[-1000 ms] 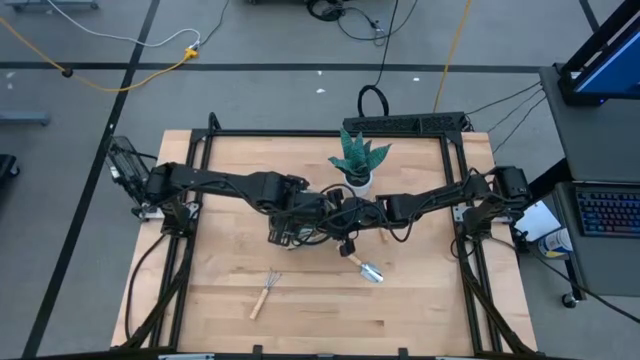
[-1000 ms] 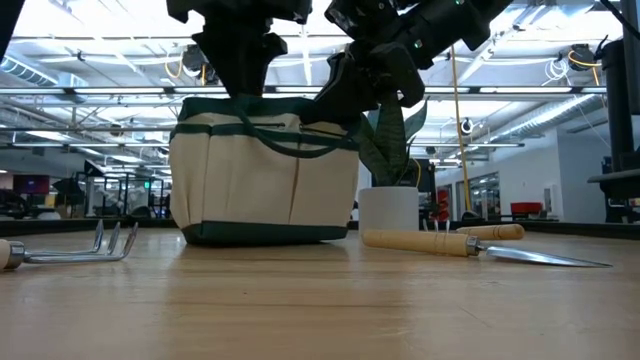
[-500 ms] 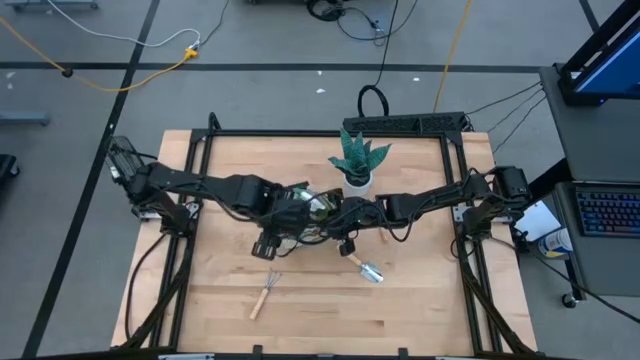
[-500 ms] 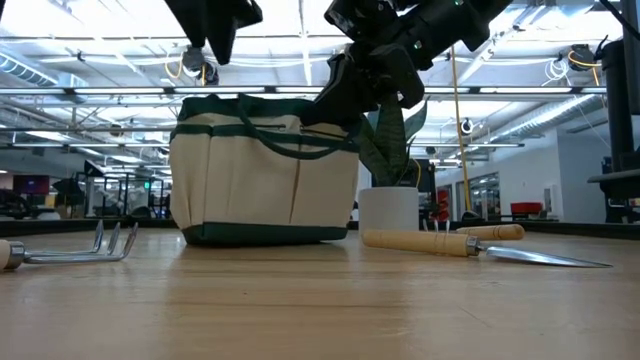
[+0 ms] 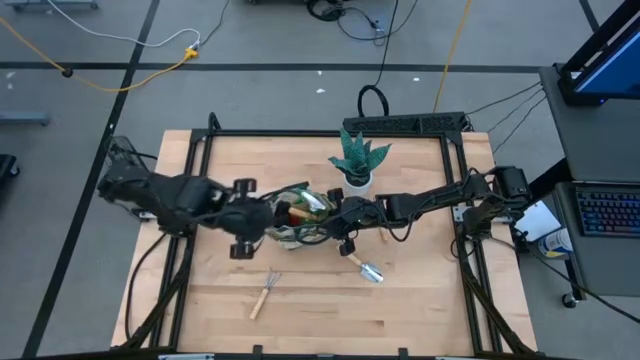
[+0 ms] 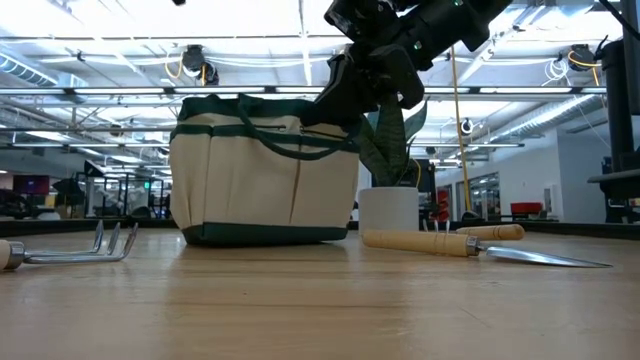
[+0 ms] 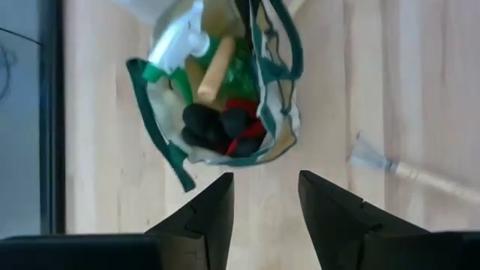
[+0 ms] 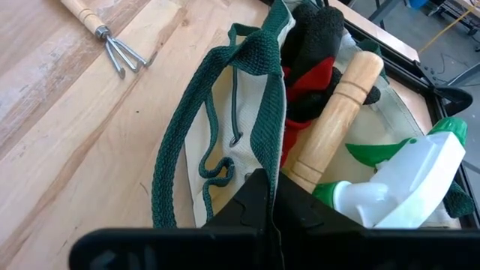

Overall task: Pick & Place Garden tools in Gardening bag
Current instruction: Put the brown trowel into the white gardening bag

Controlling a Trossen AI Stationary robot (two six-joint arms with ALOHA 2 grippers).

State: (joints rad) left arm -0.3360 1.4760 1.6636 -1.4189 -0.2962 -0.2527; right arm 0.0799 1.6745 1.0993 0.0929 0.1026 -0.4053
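Observation:
The tan gardening bag [image 5: 293, 216] with dark green trim stands on its base mid-table, and shows in the low view [image 6: 265, 170]. Inside it lie red-black gloves [image 7: 225, 127], a wooden tool handle [image 7: 212, 66] and a green-white spray bottle [image 8: 405, 180]. My right gripper [image 8: 268, 196] is shut on the bag's top edge at its right side [image 6: 345, 100]. My left gripper [image 7: 266, 199] is open and empty, above the table just left of the bag [image 5: 252, 228]. A wooden-handled rake [image 5: 265, 293] and a trowel [image 5: 365, 268] lie flat on the table. My right gripper pinches the bag's dark green webbing [image 8: 267, 154] between its two fingers, at the rim on the bag's right side where a loop handle's strap runs down. The fingers come slanting down from the table's right. The bag stands upright, its base on the table.
A teal spiky plant in a white pot [image 5: 357, 165] stands behind the bag to the right. A second wooden handle [image 6: 490, 232] lies near the trowel [image 6: 470, 245]. The rake also shows in the low view [image 6: 70, 250] at the left. Black frame rails run along the table's edges.
My left gripper has risen out of the bag's mouth and drawn back toward the table's left edge, passing out of the low view. The bag and my right gripper have stayed where they were.

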